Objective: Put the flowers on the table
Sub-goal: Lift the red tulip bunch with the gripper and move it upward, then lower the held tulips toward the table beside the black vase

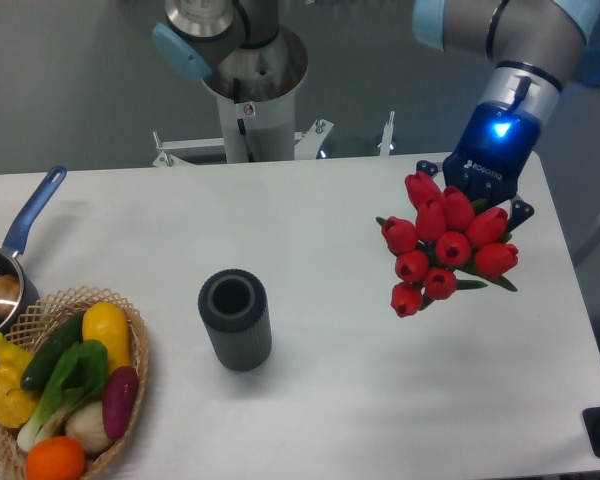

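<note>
Hovering over the right part of the table (360, 400), my gripper (483, 207) carries the flowers (443, 245), red tulip heads fanned toward the camera at about seven o'clock from my blue wrist; my fingertips are hidden behind the blooms, so I cannot tell how they close on the stems. At nine o'clock from the bunch, well apart, stands the dark ribbed vase (236, 320), with the wicker basket (135, 375) of vegetables and a blue-handled pan (15, 255) farther toward the left edge.
</note>
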